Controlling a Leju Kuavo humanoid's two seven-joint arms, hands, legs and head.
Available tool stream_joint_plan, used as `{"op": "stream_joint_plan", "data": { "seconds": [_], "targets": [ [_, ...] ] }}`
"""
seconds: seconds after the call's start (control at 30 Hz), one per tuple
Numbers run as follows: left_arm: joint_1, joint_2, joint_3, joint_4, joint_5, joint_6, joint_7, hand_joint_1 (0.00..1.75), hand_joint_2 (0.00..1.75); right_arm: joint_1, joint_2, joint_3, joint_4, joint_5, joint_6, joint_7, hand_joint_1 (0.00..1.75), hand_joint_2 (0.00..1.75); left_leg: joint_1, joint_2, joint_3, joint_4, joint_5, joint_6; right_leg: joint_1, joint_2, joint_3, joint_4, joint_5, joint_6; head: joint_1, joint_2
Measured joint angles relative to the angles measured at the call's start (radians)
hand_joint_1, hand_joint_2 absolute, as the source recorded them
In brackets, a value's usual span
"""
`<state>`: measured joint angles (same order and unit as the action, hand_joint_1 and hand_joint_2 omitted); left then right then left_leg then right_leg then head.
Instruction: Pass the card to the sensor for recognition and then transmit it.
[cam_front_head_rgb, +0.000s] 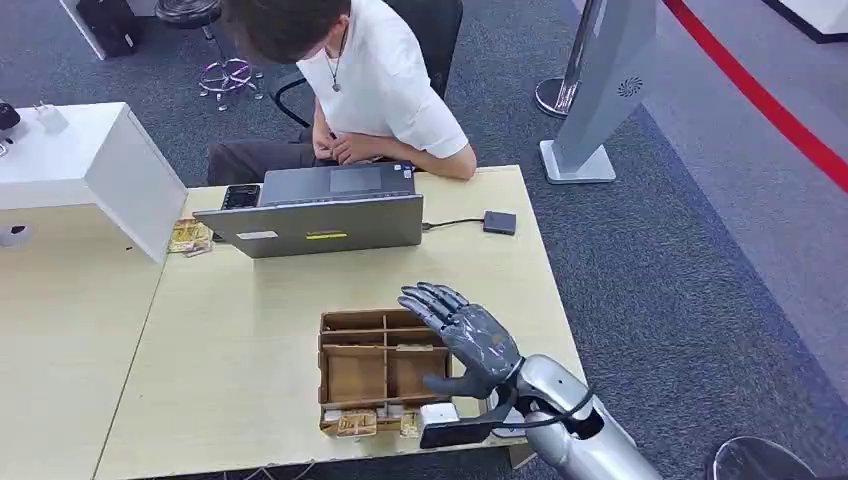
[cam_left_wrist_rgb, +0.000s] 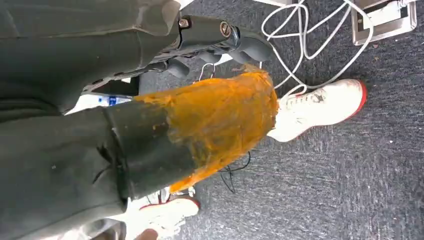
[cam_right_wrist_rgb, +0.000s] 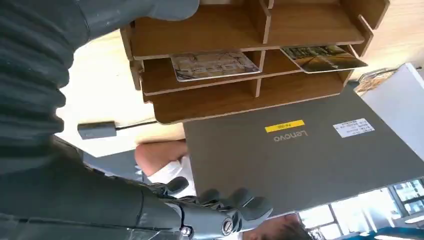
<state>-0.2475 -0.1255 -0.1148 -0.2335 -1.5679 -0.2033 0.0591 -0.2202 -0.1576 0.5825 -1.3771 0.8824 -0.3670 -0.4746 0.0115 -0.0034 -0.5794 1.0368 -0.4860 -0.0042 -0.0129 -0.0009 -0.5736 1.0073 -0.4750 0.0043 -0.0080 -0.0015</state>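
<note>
Here right hand (cam_front_head_rgb: 462, 338) hovers lower centre of frame, fingers spread, empty, above right side of wooden tray (cam_front_head_rgb: 350, 375) on desk (cam_front_head_rgb: 240, 330). Cards (cam_right_wrist_rgb: 214, 65) lie in tray compartments. Laptop (cam_front_head_rgb: 315, 212) upper centre; small sensor (cam_front_head_rgb: 499, 222) to its right. Left hand (cam_left_wrist_rgb: 215, 45) fingers extended, holding nothing.

Two cards (cam_right_wrist_rgb: 215, 65) lie in the wooden organizer (cam_right_wrist_rgb: 250, 95) (laptop (cam_right_wrist_rgb: 300, 160) behind).

Laptop (cam_front_head_rgb: 318, 222) stands behind the wooden tray (cam_front_head_rgb: 381, 369) on the table (cam_front_head_rgb: 230, 340).

Wooden table (cam_front_head_rgb: 250, 330), laptop (cam_front_head_rgb: 320, 222), organizer tray (cam_front_head_rgb: 372, 370)
</note>
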Motion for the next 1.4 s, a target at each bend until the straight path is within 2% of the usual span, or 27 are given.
{"op": "stream_joint_plan", "data": {
  "seconds": [0.17,0.5,1.0,1.4],
  "targets": [
    [0.000,0.000,-0.014,0.000,0.000,-0.005,-0.008,0.00,0.00,-0.003,-0.003,0.005,0.003,0.000,0.000,0.000,0.10,1.75,0.000,0.000,0.000,0.000,0.000,0.000,0.000,0.000,0.000,0.000,0.000,0.000,0.000,0.000],
    [-0.001,0.001,-0.046,0.000,0.000,-0.011,-0.018,0.00,0.00,-0.016,-0.004,0.021,0.010,0.001,0.000,0.000,0.37,1.75,0.000,0.000,0.000,0.000,0.000,0.000,0.000,0.000,0.000,0.000,0.000,0.000,0.000,0.000],
    [-0.004,0.002,-0.106,0.000,0.000,-0.015,-0.030,0.00,0.00,-0.035,-0.005,0.051,0.038,0.021,-0.016,0.005,0.51,1.75,0.000,0.000,0.000,0.000,0.000,0.000,0.000,0.000,0.000,0.000,0.000,0.000,0.000,0.000],
    [-0.004,0.007,-0.156,0.000,0.000,-0.018,-0.048,0.00,0.00,-0.043,-0.005,0.074,0.057,0.024,-0.020,0.011,0.54,1.75,0.000,0.000,0.000,0.000,0.000,0.000,0.000,0.000,0.000,0.000,0.000,0.000,0.000,0.000]
  ]
}}
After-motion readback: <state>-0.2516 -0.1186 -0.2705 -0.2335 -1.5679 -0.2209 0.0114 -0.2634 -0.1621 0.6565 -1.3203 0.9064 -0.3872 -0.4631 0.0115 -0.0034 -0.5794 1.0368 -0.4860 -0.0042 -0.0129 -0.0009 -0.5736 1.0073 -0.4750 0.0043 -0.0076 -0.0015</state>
